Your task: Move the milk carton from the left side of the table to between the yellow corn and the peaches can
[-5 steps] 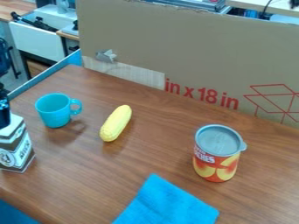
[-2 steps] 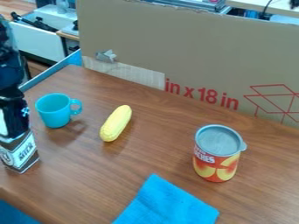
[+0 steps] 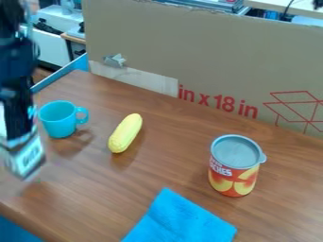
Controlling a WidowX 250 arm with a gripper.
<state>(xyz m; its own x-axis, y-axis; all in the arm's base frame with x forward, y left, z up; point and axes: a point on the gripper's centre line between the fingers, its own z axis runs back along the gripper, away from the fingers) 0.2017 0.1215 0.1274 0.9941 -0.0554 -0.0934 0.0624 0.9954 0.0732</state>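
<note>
The brown bench (image 3: 183,137) looks like wood, its streaked grain running under a smooth, softly glossy finish. The turquoise mug with a loop handle (image 3: 58,119) at the left looks like smooth plastic with a low sheen. Right of it, the yellow corn cob (image 3: 125,133) has a bumpy surface, also plastic-looking. The round can with a fruit print (image 3: 234,165) at the right has a smooth, shiny printed side and a smooth grey top. The bright blue folded cloth (image 3: 180,220) at the near side is matt fabric. The tall brown panel (image 3: 208,52) at the far side is matt cardboard, with a paler, rougher strip (image 3: 135,79) low on its left part.
</note>
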